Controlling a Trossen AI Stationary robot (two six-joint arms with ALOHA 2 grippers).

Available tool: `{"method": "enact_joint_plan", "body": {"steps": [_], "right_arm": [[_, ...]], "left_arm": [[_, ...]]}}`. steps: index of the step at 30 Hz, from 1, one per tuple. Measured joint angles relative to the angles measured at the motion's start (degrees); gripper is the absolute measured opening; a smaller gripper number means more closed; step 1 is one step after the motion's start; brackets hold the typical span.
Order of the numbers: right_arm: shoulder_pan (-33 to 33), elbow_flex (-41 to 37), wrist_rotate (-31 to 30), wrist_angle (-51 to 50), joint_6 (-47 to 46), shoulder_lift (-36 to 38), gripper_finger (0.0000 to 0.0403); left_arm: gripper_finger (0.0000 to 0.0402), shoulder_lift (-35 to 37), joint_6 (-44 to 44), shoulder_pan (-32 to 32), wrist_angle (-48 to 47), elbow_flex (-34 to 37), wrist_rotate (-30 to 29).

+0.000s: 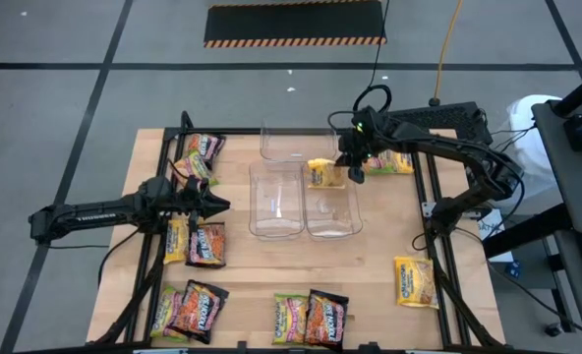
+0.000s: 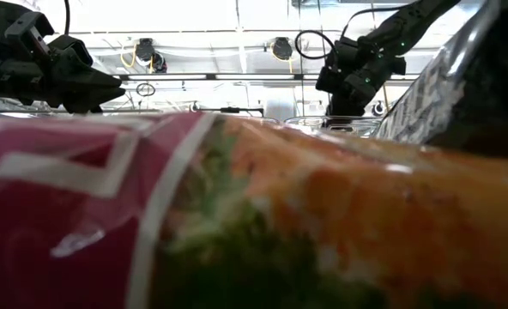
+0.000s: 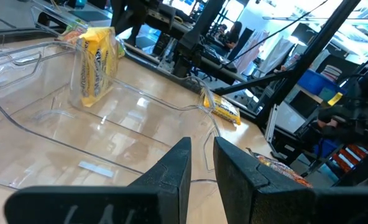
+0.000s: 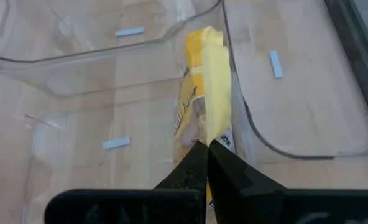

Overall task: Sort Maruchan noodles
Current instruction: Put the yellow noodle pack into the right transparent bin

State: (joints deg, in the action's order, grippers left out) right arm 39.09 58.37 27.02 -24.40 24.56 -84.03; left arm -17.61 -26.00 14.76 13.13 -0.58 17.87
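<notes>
I hold the yellow packet (image 4: 206, 93) upright inside the right-hand clear bin (image 1: 332, 228), near its far wall. To seat it well, I judge it should be lowered until it rests against that wall, then released. The right gripper (image 4: 207, 144) reaches down from above, jaws clenched on the packet's edge. The left gripper (image 3: 201, 155) hovers left of the bins, fingers slightly parted, empty.

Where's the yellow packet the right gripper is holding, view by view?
High: yellow packet at the far end of the right clear bin, under the right gripper.
Low: cannot pick it out; a close packet fills the picture.
Left wrist: upright inside the bin, upper left.
Right wrist: centre, edge pinched in the shut fingers.
Shared landmark: that bin's curved rim.
</notes>
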Motion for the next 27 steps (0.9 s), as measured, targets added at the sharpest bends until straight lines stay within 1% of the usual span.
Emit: {"method": "enact_joint_plan", "body": {"steps": [5,10,13,16,19,27], "right_arm": [[0.0,-1.29,-0.64,0.99,0.13,0.01,0.0],[-0.02,-1.33,-7.12,1.99,-1.87,0.02,0.0],[-0.04,-1.33,-8.79,2.84,-2.9,0.02,0.0],[-0.04,-1.33,-8.87,3.15,-2.8,0.02,0.0002],[-0.04,-1.33,-9.02,3.21,-2.82,0.02,0.0013],[-0.02,-1.33,-9.24,4.06,-2.42,0.06,0.0064]], "left_arm": [[0.0074,-0.02,0.0,0.0,0.0,-0.02,0.0],[0.0074,-0.01,0.0,0.0,0.0,-0.02,0.0],[0.0074,0.0,0.0,-0.01,0.0,-0.01,0.0],[0.0074,0.0,-0.08,0.0,0.0,0.0,0.0],[0.0074,-0.01,-0.1,-0.01,0.0,-0.02,0.0],[0.0074,-0.01,-0.17,0.0,0.0,0.0,0.0]]}}
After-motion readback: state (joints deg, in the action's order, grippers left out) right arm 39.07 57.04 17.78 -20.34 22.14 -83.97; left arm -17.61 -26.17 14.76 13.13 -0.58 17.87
